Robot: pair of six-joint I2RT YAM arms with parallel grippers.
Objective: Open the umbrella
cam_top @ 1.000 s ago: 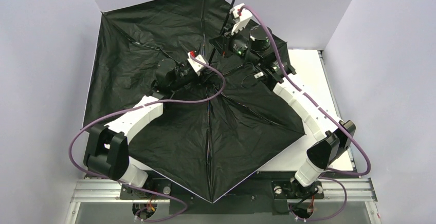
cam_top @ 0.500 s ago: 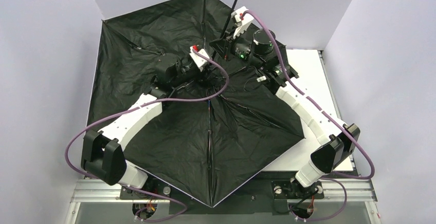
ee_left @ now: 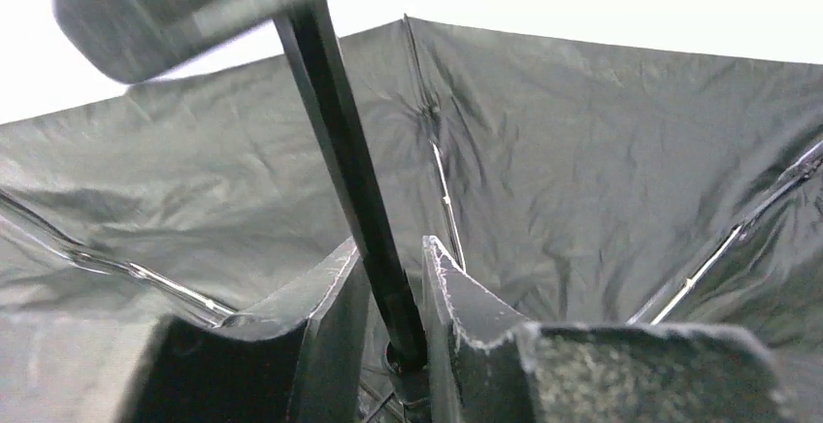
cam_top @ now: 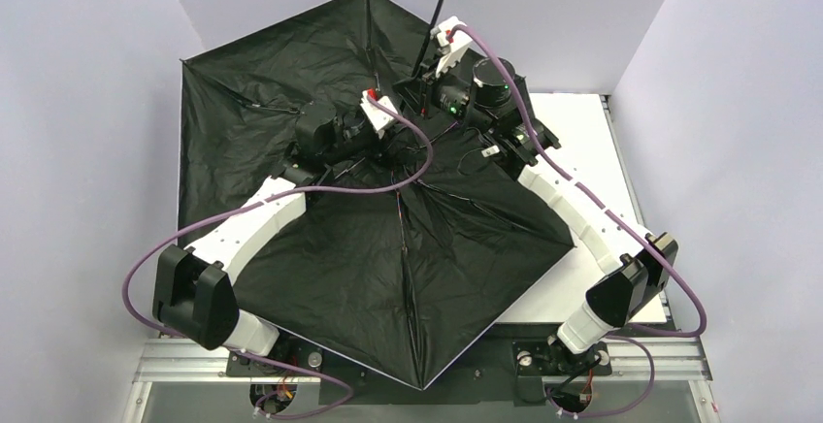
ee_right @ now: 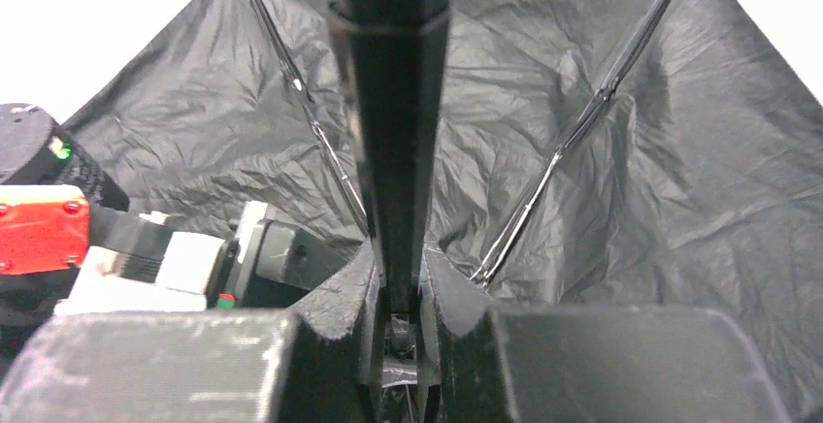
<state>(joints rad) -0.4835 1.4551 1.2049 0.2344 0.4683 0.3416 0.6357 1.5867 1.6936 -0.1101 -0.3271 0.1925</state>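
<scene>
Right hand clamped on umbrella shaft (ee_left: 340, 142), left hand closing around it, right hand (ee_right: 398, 268) just handle-side of left hand (ee_left: 393, 248). Canopy (cam_top: 281, 64) spread; I judge locking step. Next: press left hand canopy-ward till latched.

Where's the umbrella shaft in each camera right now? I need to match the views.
Top external: the umbrella shaft slants from upper centre to the top edge.
Left wrist: shaft is a leaning diagonal, centre-left, rising from bottom centre.
Right wrist: shaft is a thick vertical bar, dead centre.
Shared landmark: the black canopy lining behind it.
</scene>
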